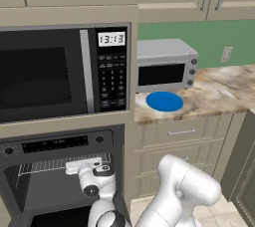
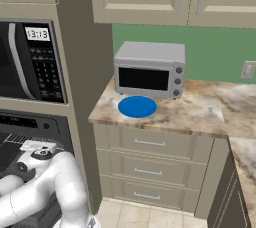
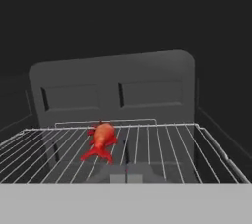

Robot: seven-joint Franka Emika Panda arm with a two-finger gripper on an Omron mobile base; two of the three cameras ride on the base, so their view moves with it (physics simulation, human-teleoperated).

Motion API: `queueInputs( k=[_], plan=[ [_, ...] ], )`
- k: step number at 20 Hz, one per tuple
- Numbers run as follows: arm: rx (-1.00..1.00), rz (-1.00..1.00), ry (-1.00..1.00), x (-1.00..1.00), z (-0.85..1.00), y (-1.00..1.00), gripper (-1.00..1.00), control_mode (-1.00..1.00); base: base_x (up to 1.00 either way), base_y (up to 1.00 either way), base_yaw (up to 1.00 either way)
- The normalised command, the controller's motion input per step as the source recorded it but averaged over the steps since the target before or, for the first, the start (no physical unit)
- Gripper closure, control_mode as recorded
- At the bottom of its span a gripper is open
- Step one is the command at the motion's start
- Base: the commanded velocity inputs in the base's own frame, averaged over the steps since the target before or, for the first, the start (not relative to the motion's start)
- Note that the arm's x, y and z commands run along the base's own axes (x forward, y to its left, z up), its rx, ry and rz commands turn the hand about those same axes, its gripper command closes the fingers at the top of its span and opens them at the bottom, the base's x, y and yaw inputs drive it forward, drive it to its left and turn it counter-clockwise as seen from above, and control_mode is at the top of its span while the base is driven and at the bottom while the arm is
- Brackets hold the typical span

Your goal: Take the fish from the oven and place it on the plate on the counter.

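- oven sitting open under the microwave, arm reaching into the cavity
- counter carrying the toaster oven, with the plate lying just in front of it
- rack spanning the oven
- fish lying on the rack, just ahead of the fingers
- gripper hovering with jaws together, gripping nothing

Fish on the oven rack; plate seemingly just before the toaster oven.
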Motion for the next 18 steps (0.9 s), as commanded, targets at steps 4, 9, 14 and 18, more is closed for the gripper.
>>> queueInputs(
  k=[4,9,14,18],
  plan=[
    [-0.15,-0.01,-0.15,-0.99,-1.00,0.00,1.00,-1.00,0.00,0.00,0.00],
    [-0.21,0.00,-0.07,-1.00,-1.00,0.17,1.00,-1.00,0.00,0.00,0.00],
    [0.10,-0.02,-0.46,-0.95,-0.33,0.09,1.00,-1.00,0.00,0.00,0.00],
    [0.25,-0.18,-0.48,-0.19,-0.03,0.38,1.00,-1.00,0.00,0.00,0.00]
  ],
)
